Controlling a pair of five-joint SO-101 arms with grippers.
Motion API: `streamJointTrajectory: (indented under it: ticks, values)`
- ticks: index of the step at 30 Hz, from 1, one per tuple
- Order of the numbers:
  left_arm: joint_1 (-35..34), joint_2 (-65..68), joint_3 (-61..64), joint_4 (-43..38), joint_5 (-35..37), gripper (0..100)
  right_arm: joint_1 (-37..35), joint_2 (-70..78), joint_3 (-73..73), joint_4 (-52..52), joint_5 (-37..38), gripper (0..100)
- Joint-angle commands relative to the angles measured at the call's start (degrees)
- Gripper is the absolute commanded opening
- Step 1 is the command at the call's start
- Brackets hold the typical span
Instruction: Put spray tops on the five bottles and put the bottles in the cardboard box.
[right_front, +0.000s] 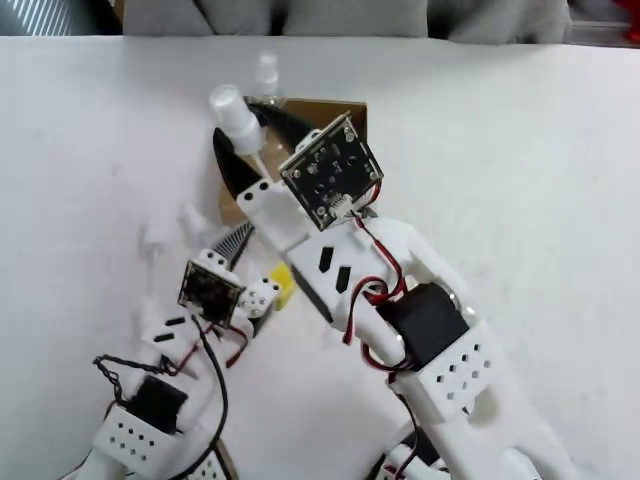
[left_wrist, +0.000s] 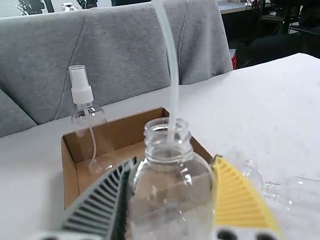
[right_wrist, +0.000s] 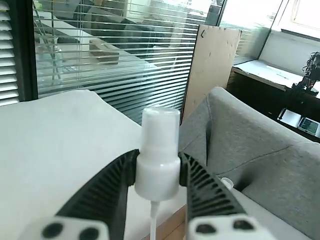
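Observation:
My left gripper (left_wrist: 172, 167) is shut on a clear, uncapped bottle (left_wrist: 170, 200), held upright between a grey and a yellow finger. A thin white tube (left_wrist: 169, 65) comes down into its open neck. The tube belongs to a white spray top (right_wrist: 160, 150), on which my right gripper (right_wrist: 158, 172) is shut with its black fingers. In the high view the right gripper (right_front: 250, 135) holds that spray top (right_front: 235, 112) above the left gripper (right_front: 258, 265), just in front of the cardboard box (right_front: 345, 112). A capped bottle (left_wrist: 84, 107) stands inside the box (left_wrist: 72, 157).
Loose clear bottles (left_wrist: 292, 192) without tops lie on the white table beside the held bottle; in the high view my right arm hides them. A grey sofa (left_wrist: 125, 50) runs behind the table's far edge.

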Motion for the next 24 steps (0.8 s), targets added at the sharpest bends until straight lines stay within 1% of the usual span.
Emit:
streamJointTrajectory:
  ticks: [1, 7, 11, 12, 16, 21, 24]
  values:
    - [0.3, -1.2, -0.4, -1.7, -0.4, 11, -0.3, -1.2, -0.1, -1.5, 0.6, 1.7]
    - [0.1, -1.2, -0.4, -1.7, -0.4, 11, -0.2, -1.4, 2.1, -1.5, 0.0, 1.7]
    - [-1.6, -1.2, -0.7, -1.8, -0.4, 11, 2.2, -1.4, 2.8, -1.5, -9.9, 1.6]
    - [-1.8, -1.2, -0.6, -2.5, -0.4, 11, 2.8, -1.4, 2.8, -1.5, -10.9, 1.6]
    - [-1.9, -1.2, -0.4, -3.2, -0.4, 11, 4.4, -1.4, 2.9, -1.5, -11.5, 1.6]
    - [-1.9, -1.2, -0.4, -3.2, -0.4, 11, 4.2, -1.5, 5.7, -1.6, -11.6, 1.6]
    - [-1.9, -1.2, -0.4, -3.2, -0.4, 11, 4.3, -1.5, 6.9, -1.6, -15.5, 1.6]
